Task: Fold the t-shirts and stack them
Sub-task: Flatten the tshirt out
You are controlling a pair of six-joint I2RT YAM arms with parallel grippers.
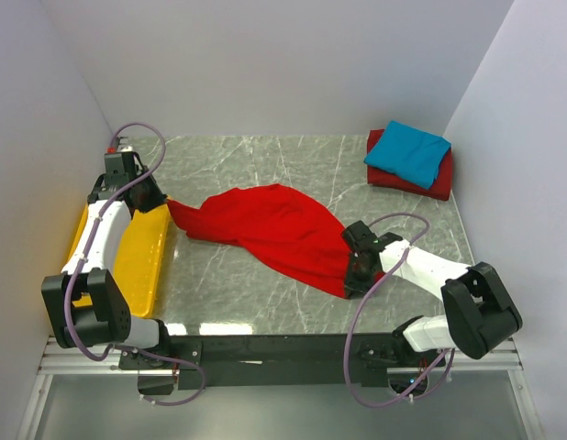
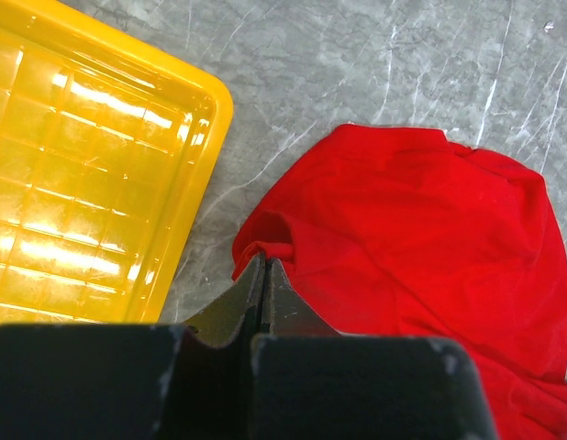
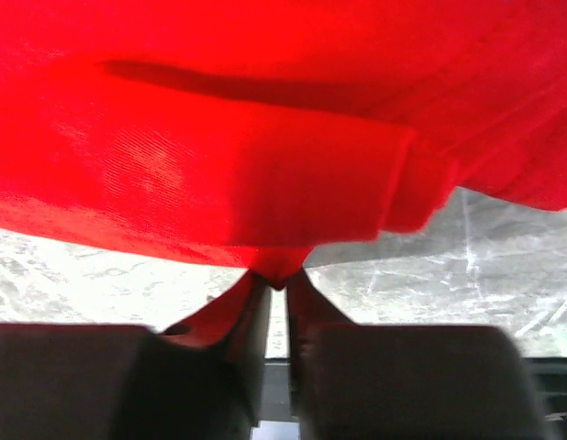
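A bright red t-shirt (image 1: 265, 225) hangs stretched in a loose band across the marble table between my two grippers. My left gripper (image 1: 164, 203) is shut on the shirt's left end, right beside the yellow tray. In the left wrist view the jaws (image 2: 265, 261) pinch a small fold of the shirt (image 2: 421, 238). My right gripper (image 1: 351, 288) holds the shirt's near right end. In the right wrist view a nub of the cloth (image 3: 265, 137) sits nipped between the narrow jaws (image 3: 277, 275). At the back right a folded turquoise-blue t-shirt (image 1: 407, 151) lies on a folded darker red t-shirt (image 1: 439, 186).
A yellow plastic tray (image 1: 141, 261) lies along the table's left edge, its corner (image 2: 91, 183) close to my left fingers. White walls close in the table on the left, back and right. Grey marble shows in front of and behind the stretched shirt.
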